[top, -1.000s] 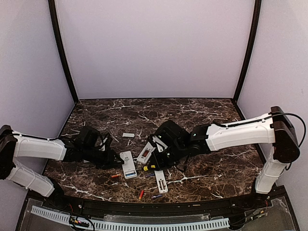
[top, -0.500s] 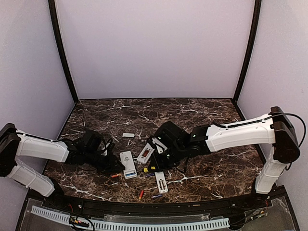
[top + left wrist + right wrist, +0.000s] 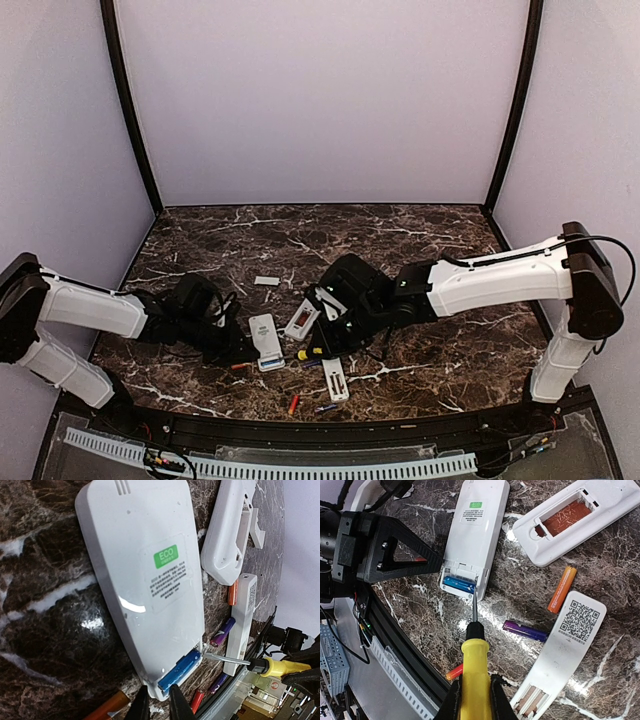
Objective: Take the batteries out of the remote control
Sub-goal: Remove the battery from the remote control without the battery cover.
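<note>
While the right gripper clamps the screwdriver, its tip reaches the blue battery lying crosswise straight ahead in the remote; left fingers, narrowly apart, sit beside that end.

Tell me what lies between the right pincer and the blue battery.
Right wrist view: only the yellow screwdriver the right pincer grips, its tip at the blue battery.
</note>
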Robot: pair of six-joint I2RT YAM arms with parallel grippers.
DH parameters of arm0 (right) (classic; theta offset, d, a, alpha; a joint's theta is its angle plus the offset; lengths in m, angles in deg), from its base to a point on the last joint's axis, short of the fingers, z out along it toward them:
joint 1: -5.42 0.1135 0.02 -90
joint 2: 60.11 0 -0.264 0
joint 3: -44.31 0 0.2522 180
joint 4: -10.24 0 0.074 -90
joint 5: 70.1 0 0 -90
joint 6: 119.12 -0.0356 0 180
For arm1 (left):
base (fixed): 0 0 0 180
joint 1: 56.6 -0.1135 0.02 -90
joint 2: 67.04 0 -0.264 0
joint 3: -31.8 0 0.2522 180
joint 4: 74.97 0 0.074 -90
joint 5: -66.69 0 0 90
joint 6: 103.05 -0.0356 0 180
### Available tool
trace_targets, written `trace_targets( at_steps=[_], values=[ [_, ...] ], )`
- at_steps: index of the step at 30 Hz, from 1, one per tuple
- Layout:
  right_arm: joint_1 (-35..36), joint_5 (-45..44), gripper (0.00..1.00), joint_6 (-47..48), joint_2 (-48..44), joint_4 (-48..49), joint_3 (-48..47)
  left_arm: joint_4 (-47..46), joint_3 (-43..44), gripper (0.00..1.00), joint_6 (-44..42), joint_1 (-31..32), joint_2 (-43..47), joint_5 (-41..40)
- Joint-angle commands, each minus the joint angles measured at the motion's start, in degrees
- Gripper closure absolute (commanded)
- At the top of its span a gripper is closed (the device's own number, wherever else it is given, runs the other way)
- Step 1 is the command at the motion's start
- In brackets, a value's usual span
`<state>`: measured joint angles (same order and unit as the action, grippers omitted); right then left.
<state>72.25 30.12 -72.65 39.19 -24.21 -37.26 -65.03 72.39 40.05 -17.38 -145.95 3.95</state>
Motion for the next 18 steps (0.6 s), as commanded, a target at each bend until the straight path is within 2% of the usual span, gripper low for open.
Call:
trace_targets(
  at_steps=[1,18],
  values=[
    [0.84,-0.71,1.00,0.20,-0.42,0.16,-0.92,-0.53,-1.26,0.89,-0.03,0.49,-0.59,0.40],
    [0.91,-1.46,1.00,-0.50,1.43,-1.51,-1.65,-2.13,-1.58,0.94,0.60,0.85,-2.30,0.72]
  ],
)
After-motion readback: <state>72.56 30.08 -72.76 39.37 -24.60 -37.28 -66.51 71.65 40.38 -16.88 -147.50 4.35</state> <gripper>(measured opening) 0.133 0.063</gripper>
